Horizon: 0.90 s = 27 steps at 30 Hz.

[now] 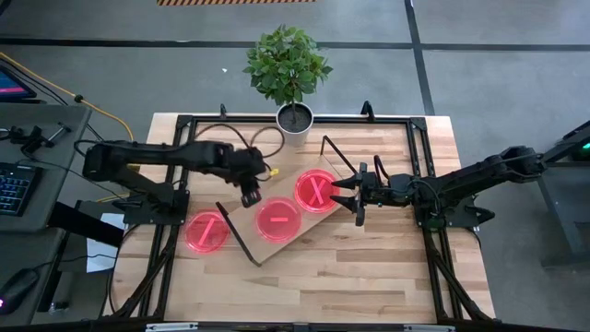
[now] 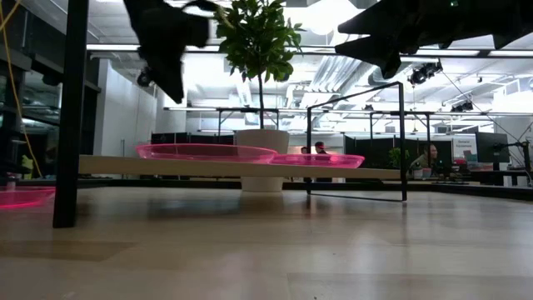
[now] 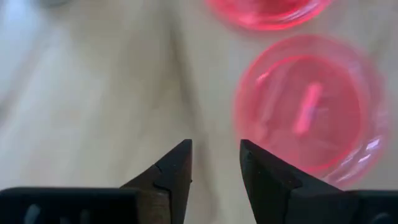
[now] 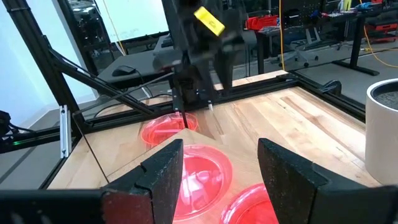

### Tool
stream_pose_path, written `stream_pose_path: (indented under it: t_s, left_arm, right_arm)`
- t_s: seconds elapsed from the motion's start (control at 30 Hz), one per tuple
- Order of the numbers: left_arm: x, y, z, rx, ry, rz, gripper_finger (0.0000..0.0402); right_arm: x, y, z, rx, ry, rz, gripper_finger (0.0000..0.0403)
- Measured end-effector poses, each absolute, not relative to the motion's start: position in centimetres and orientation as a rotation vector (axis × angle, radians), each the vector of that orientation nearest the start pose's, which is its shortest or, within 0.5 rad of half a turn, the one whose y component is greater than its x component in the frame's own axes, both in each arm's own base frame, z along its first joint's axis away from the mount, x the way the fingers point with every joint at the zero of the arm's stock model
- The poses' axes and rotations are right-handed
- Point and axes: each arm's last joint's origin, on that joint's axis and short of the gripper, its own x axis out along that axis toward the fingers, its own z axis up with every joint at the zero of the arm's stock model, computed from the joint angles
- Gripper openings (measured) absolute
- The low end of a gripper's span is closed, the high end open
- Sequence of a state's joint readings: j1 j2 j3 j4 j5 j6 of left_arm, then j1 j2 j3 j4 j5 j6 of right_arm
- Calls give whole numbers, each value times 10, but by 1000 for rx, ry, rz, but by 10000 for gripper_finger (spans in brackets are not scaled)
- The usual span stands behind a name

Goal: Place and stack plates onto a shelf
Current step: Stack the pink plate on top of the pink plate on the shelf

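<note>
My long light-wood shelf (image 1: 277, 221) on black wire legs lies slantwise on the butcher-block table (image 1: 369, 267). Three translucent pink round plates (image 1: 278, 219) rest on it, two of them stacked so their stripes cross in an X; a fourth plate (image 1: 207, 231) sits just beside it on the table. My left gripper (image 1: 251, 195) and right gripper (image 1: 348, 192) hover parted, holding nothing.

In the left wrist view the plates (image 3: 305, 115) look blurred, and the stack is cut by the edge. In the low view the table plate (image 2: 21, 197) is cut too.
</note>
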<state>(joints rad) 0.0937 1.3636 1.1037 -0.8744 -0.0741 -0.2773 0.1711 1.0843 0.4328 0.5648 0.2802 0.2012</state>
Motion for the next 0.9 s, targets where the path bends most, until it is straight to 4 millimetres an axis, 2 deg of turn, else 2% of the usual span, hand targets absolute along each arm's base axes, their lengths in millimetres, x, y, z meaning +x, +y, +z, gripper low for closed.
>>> stream_pose_path:
  t_s: [0.1, 0.27, 0.4, 0.53, 0.7, 0.9]
  left_arm:
    - [236, 27, 289, -224, 1113, 431, 128]
    - [194, 19, 317, -285, 1030, 533, 129]
    - [163, 2, 337, -342, 913, 493, 129]
    - [137, -17, 348, -440, 861, 363, 129]
    - [117, -40, 341, -566, 1009, 322, 129]
    - [123, -82, 300, -600, 1270, 304, 129]
  right_arm:
    - [221, 30, 228, 167, 74, -117, 195]
    - [221, 30, 227, 153, 85, -117, 195]
    - [221, 30, 226, 151, 93, -118, 195]
    - [221, 30, 226, 152, 97, -118, 195]
    - [221, 30, 226, 159, 97, -119, 195]
    - [221, 30, 224, 177, 106, -121, 195]
